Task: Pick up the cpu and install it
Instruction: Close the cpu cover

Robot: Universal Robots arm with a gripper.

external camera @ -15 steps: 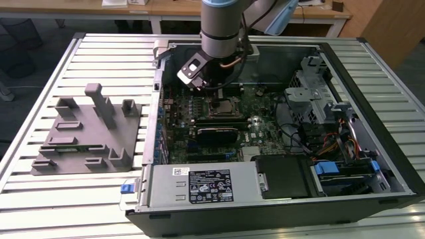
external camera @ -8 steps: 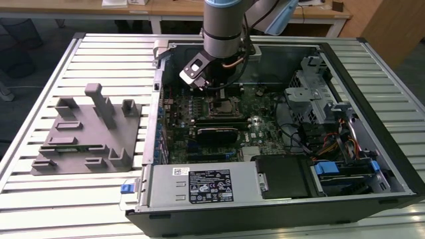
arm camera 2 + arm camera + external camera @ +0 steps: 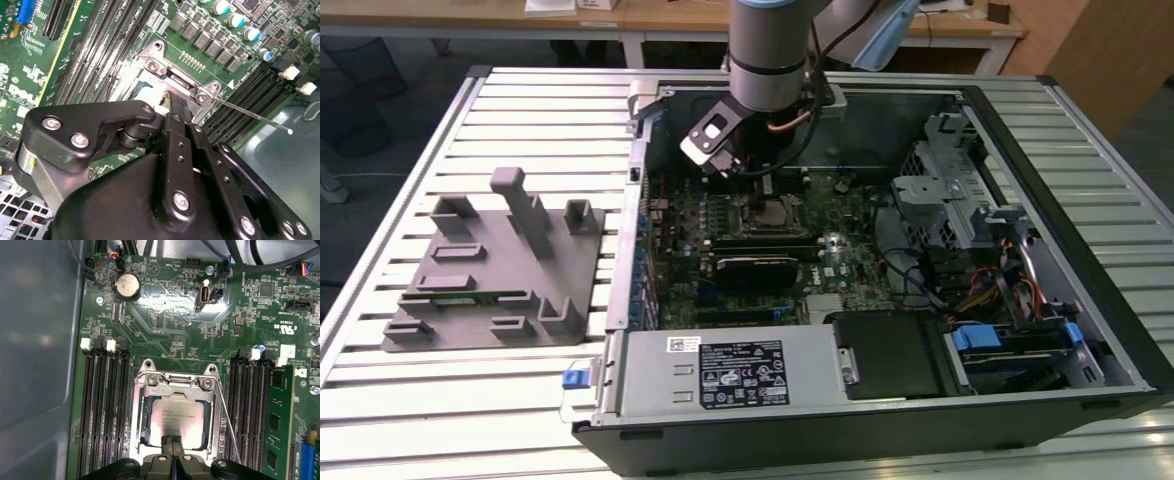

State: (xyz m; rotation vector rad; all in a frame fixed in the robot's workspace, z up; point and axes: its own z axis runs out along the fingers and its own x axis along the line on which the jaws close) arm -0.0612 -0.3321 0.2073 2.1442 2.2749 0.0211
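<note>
Arm: the arm point(image 3: 774, 50) reaches straight down from the far side into the open computer case point(image 3: 854, 440), over the far middle of the motherboard point(image 3: 847, 250).
Gripper: the gripper point(image 3: 172, 441) is narrow. In both wrist views its two black fingers point(image 3: 175, 107) are pressed together, with only a thin seam between them and nothing seen held.
Gripper position: the tips sit low over the socket point(image 3: 137, 415), at one edge of the chip. Whether they touch it cannot be told.
Cpu: the cpu point(image 3: 177, 420) lies flat inside the socket with its silvery top facing up and the metal frame around it. In the exterior view it is directly beneath the gripper point(image 3: 758, 185).
Lever: a thin metal lever point(image 3: 252, 114) runs out alongside the socket and ends in a small rounded tip.
Memory slots: long black memory slots point(image 3: 102, 410) flank the socket on both sides.
Memory stick: a green memory stick point(image 3: 277, 430) stands in a slot just beyond one bank.
Coin battery: a round coin battery point(image 3: 126, 286) sits on the board, well apart from the socket.
Power supply: a grey power supply point(image 3: 734, 375) fills the near corner of the case on the exterior view's left.
Fixture: a grey fixture point(image 3: 480, 290) rests on the slatted table point(image 3: 520, 120), beside the case on the exterior view's left.
</note>
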